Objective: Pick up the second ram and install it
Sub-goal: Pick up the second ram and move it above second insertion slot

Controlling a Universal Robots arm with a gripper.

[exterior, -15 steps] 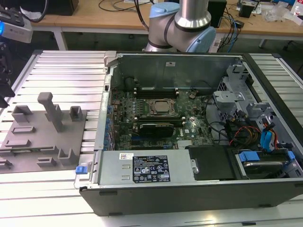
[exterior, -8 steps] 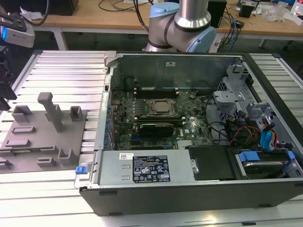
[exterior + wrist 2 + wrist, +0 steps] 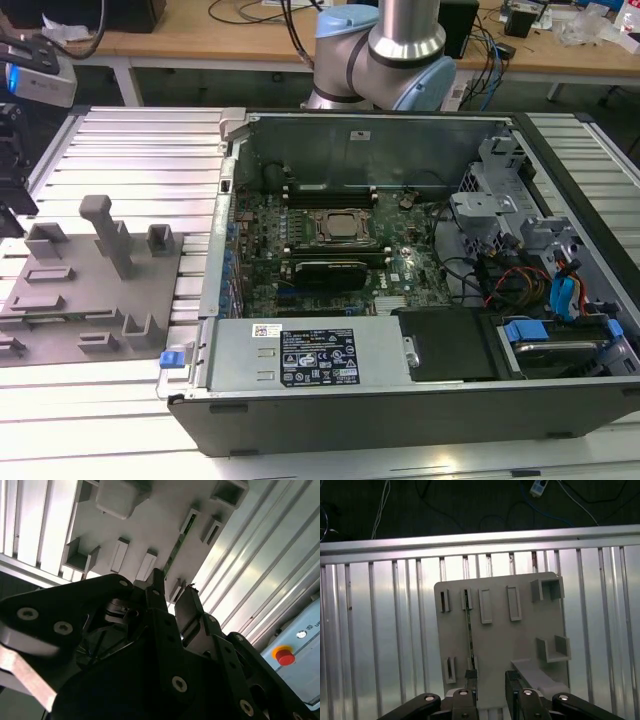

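Observation:
The second ram (image 3: 468, 630) is a thin green stick standing on edge in a slot of the grey holder plate (image 3: 520, 640). In the second wrist view the ram (image 3: 175, 550) shows as a green strip on the same plate (image 3: 145, 525). My gripper (image 3: 491, 687) hovers above the plate's near end, open, with nothing between its fingers. One fingertip (image 3: 471, 682) sits roughly in line with the ram's near end. In the second wrist view the gripper (image 3: 172, 597) hangs over the plate with its black fingers apart. The holder plate (image 3: 90, 290) lies at the exterior view's left.
An open computer case (image 3: 400, 400) lies at the exterior view's right, with the motherboard and CPU socket (image 3: 340, 227) inside. Long memory slots (image 3: 330, 190) run beside the socket. The plate rests on a ribbed aluminium table (image 3: 380, 630). A red stop button (image 3: 284, 656) is nearby.

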